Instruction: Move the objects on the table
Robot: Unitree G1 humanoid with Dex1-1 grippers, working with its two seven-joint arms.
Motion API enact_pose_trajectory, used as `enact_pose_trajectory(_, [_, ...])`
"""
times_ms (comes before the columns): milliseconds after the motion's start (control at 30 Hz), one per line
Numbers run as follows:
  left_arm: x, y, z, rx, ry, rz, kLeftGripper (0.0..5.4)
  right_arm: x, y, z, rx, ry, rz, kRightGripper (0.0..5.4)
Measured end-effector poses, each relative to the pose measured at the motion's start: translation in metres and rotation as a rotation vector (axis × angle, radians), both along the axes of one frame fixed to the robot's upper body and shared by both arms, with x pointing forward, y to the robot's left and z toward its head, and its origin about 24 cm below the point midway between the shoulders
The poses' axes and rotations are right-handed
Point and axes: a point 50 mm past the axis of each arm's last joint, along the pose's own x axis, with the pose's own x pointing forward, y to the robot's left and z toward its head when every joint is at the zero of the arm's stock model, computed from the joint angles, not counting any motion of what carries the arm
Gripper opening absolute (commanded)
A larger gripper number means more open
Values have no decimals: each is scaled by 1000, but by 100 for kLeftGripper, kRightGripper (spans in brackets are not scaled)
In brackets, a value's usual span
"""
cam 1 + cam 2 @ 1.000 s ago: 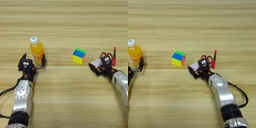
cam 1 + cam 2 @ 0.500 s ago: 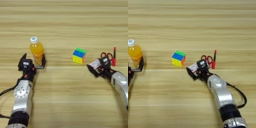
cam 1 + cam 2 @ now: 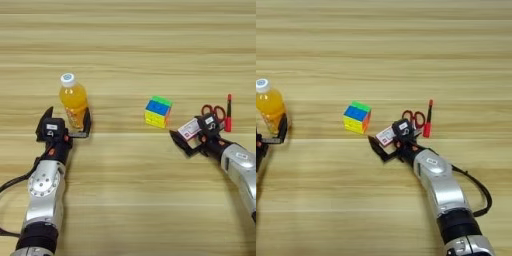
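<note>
A clear bottle of orange drink [image 3: 73, 102] with a white cap stands upright on the table [image 3: 125, 60] at the left. My left gripper [image 3: 67, 121] is open, one black finger on each side of the bottle's base. A multicoloured puzzle cube [image 3: 158, 111] sits near the middle. To its right, my right gripper [image 3: 186, 137] is open around a small white-and-red card [image 3: 189, 129], low over the wood and pointing towards the cube.
Red-handled scissors [image 3: 212, 110] and a red pen [image 3: 229, 113] lie just behind the right gripper. A black cable [image 3: 476, 186] runs along the right forearm.
The right gripper has shifted slightly left and nearer, away from the scissors. The left gripper and bottle have not moved.
</note>
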Motion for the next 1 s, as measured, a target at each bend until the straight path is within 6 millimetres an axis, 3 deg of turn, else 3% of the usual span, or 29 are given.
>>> enact_pose_trajectory(300, [0, 0, 0, 0, 0, -1, 540, 2, 0, 10, 45, -65, -20, 538])
enact_pose_trajectory(1000, [2, -6, 4, 4, -14, -31, 540, 3, 0, 11, 58, -69, -33, 538])
